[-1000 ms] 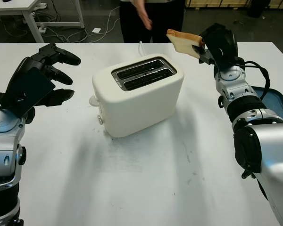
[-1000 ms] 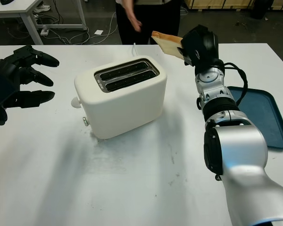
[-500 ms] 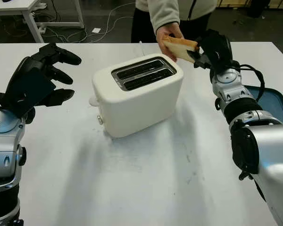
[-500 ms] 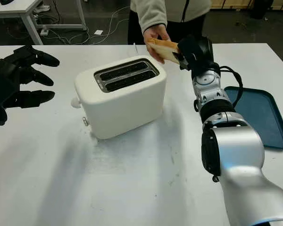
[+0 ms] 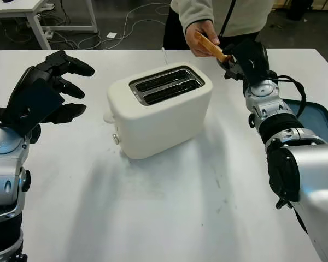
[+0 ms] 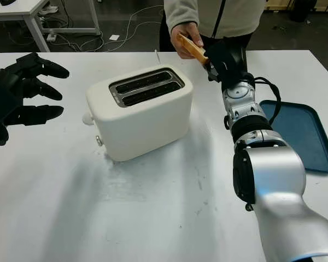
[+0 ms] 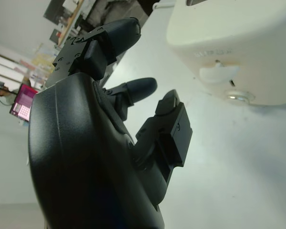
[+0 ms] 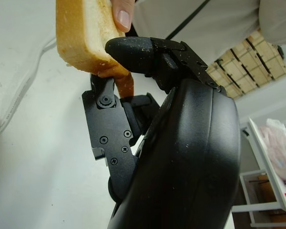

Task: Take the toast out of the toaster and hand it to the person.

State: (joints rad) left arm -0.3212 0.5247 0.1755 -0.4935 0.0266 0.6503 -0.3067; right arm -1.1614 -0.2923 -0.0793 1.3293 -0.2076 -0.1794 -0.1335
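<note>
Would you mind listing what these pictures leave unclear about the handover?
- Right hand grips the toast; the far end lies behind the person's hand.
- Toaster slots: too dark to see inside.
- Blue tray: partly behind the right arm.
- Left hand: open, beside the toaster.

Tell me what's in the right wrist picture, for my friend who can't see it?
The robot's black right hand pinches a slice of toast between its fingers, while a person's fingertip presses on the toast's far end. Behind them are the white table and the person's pale top.
</note>
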